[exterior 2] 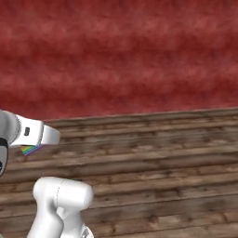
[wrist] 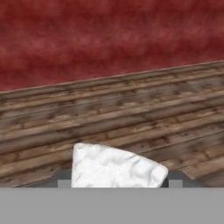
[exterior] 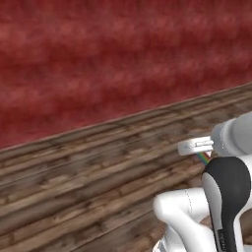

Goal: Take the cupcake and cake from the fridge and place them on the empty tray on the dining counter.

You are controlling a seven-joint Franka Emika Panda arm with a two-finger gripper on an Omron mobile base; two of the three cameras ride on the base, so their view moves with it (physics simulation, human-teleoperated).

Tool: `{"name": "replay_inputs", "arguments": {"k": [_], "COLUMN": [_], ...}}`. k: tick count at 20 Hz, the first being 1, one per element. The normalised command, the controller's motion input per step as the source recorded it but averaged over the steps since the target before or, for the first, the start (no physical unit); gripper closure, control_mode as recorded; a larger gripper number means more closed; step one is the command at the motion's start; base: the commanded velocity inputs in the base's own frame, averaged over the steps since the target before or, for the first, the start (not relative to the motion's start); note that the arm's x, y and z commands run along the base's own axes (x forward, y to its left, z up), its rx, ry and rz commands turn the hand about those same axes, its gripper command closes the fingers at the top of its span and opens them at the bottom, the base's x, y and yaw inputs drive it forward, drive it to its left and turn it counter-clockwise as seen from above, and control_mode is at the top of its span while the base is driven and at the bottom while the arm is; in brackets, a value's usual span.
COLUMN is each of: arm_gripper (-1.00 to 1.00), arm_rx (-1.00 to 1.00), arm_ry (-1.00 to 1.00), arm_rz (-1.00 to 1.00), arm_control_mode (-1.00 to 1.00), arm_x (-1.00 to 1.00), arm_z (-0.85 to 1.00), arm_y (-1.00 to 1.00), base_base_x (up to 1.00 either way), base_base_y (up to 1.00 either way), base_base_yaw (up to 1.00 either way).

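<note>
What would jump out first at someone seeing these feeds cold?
Probably the deep red wall across the upper half of all three views, meeting a brown wooden plank floor below it. Next, the white-topped triangular cake slice at the bottom of the hand view, sitting in the end effector. In the base views, its rainbow-layered side peeks from under the white arm.

No readable text anywhere — the dark panel on the arm's lower link (exterior: 227, 197), near the bottom right of the left base view, carries faint markings too blurred to make out.
</note>
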Motion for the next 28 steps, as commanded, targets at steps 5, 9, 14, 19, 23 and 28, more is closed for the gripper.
{"name": "replay_inputs", "arguments": {"k": [5, 9, 14, 19, 23, 28], "arm_gripper": [1.0, 1.0, 1.0, 1.0, 1.0, 1.0], "arm_rx": [0.0, 0.0, 0.0, 0.0, 0.0, 0.0], "arm_ry": [0.0, 0.0, 0.0, 0.0, 0.0, 0.0], "arm_rz": [0.0, 0.0, 0.0, 0.0, 0.0, 0.0], "arm_control_mode": [1.0, 1.0, 1.0, 1.0, 1.0, 1.0], "arm_x": [0.0, 0.0, 0.0, 0.0, 0.0, 0.0], "arm_z": [0.0, 0.0, 0.0, 0.0, 0.0, 0.0], "arm_y": [0.0, 0.0, 0.0, 0.0, 0.0, 0.0], "base_base_x": [1.0, 1.0, 1.0, 1.0, 1.0, 1.0], "base_base_y": [0.0, 0.0, -0.09, -0.35, -0.38, -0.26], "base_base_yaw": [-0.23, -0.24, -0.31, -0.47, -0.45, -0.39]}}
